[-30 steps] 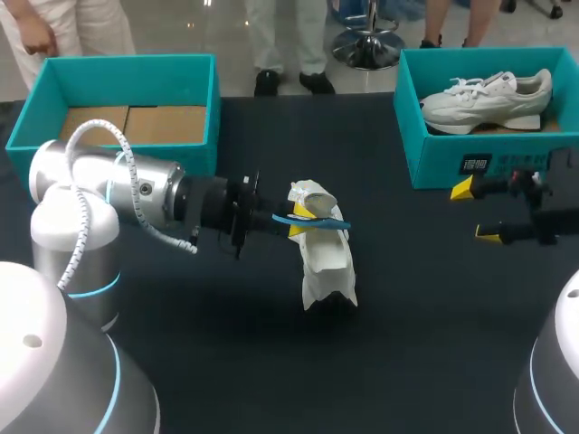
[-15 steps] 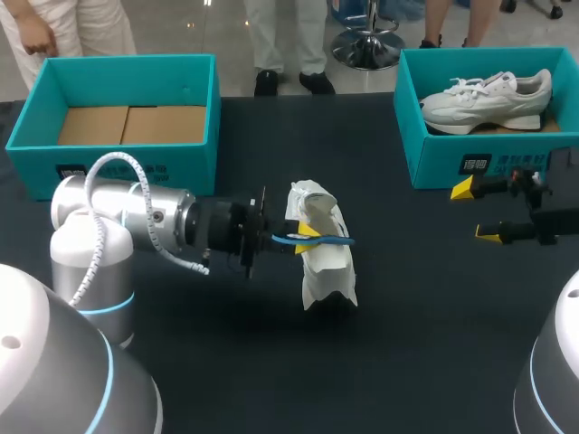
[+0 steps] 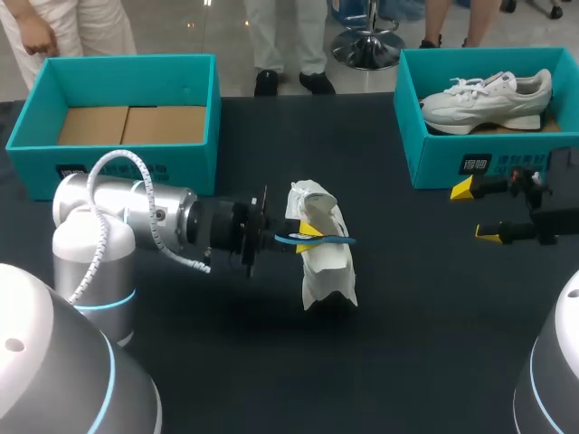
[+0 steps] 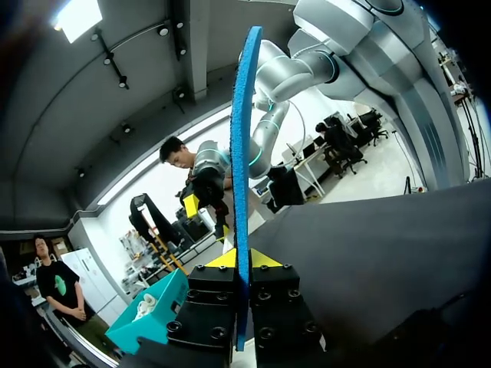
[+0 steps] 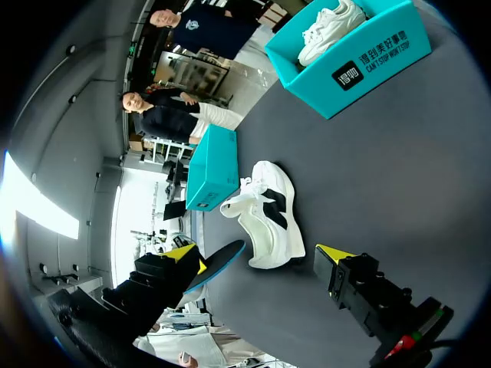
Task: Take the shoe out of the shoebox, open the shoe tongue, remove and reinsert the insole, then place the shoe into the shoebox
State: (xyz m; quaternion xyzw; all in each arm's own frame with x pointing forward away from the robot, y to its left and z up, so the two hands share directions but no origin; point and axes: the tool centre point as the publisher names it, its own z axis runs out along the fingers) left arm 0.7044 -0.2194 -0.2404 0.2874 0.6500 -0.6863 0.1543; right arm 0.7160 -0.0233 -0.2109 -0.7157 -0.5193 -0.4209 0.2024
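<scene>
Progress sits near the halfway mark: the white shoe (image 3: 327, 262) is out of its box and appears to stand on its sole near the middle of the bench (image 3: 425, 344), and the blue insole (image 3: 336, 240) is out of it, so removal looks done. By my reading, what is left is slipping the insole back in and carrying the shoe to a shoebox. The empty shoebox (image 3: 136, 163) at the far left is the likely home, since the shoebox on the right (image 3: 443, 154) already holds a second shoe (image 3: 488, 98). Whether the tongue is pulled open cannot be made out. The left arm reaches in roughly level from the left side, wrist pointed across the bench, and its left end effector (image 4: 244, 261) is clamped on the insole near one end. The strip runs straight out ahead of the fingers, seen edge-on, and crosses the upper part of the shoe in the head view; whether it touches the shoe I cannot tell. The right end effector (image 3: 477, 212) hangs at the right edge, just in front of the right-hand shoebox and well apart from the shoe, its fingers spread and holding nothing.
</scene>
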